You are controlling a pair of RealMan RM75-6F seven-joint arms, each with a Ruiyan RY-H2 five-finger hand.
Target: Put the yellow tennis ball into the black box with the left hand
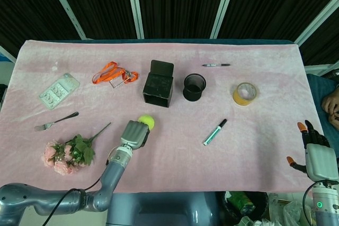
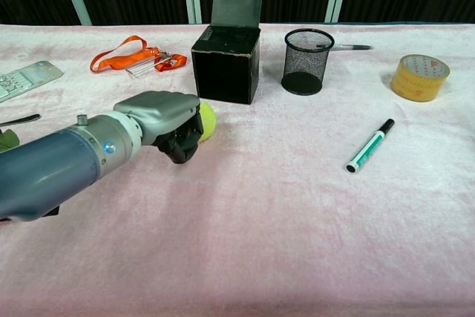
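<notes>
i have the left hand (image 2: 169, 122) out over the pink cloth (image 1: 254, 146), its fingers curled under it, and the ball (image 2: 207, 121) sits against its tip, not in a grip, just in front of the box (image 2: 226, 63). in the head view the ball (image 1: 146, 122) shows at the far tip of the left hand (image 1: 136, 134), near the box (image 1: 158, 89) but not touching it. whether the ball is lifted off the cloth or rolling on it i cannot tell. the box lies with its dark opening towards me and its flap standing up behind.

the right hand (image 1: 315, 152) hangs at the right edge of the table, well apart from everything, fingers spread and holding nothing; the chest view does not show it.

beside the box on its right stands a mesh cup (image 2: 307, 61), with a pen (image 2: 349, 47) behind it. a tape roll (image 2: 419, 76) sits further right, and a green marker (image 2: 369, 145) lies in the open between cup and tape, nearer me. on the left are an orange lanyard (image 2: 133, 57), a blister pack (image 1: 59, 91), a fork (image 1: 55, 121) and a bunch of flowers (image 1: 69, 152) close to my left forearm.
</notes>
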